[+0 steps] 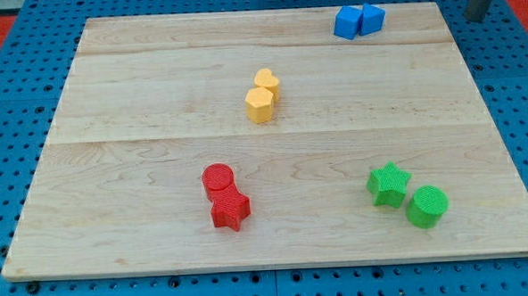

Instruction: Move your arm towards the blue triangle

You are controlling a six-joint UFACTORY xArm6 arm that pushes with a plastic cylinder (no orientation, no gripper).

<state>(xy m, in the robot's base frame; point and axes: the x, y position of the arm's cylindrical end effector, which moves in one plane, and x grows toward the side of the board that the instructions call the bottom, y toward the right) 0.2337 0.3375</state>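
Rod enters at view's top right corner, cut off by frame; tip (478, 17) hard to confirm, over blue pegboard just off table (161, 242). End effector has no jaws, plain rod only. Blue triangle (372, 18) lies to tip's left at table's far edge, touching second blue block (349, 22); which is which unclear. Judged light, rigid, slippery: push flat side.

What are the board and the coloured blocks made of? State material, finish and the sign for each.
Board: pale wood, smooth and matt; visible grain and plank seams. Blocks, such as the red cylinder and green star: probably plastic, possibly 3D-printed; saturated colour, fine ridged surface texture.
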